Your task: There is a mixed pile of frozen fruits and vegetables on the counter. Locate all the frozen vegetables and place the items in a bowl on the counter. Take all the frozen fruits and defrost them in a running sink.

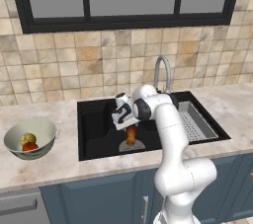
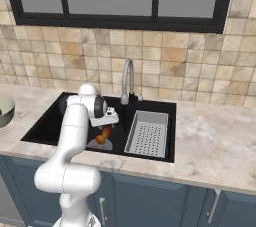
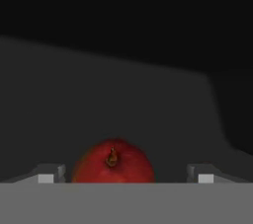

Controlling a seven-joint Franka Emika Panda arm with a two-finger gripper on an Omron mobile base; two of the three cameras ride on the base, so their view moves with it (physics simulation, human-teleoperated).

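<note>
While the arm reaches down into the black sink (image 1: 99,119), its fingers (image 3: 123,176) stand wide apart on either side of a red fruit (image 3: 113,161), touching neither flank, with an orange ball (image 2: 100,140) just below it. Two vegetables, yellowish (image 1: 28,139) and red (image 1: 30,146), lie in the bowl (image 1: 42,131) on the table (image 1: 59,161). Round, stiff and apparently dry, the fruit looks light and likely to roll; its widest middle seems the surest hold.
</note>
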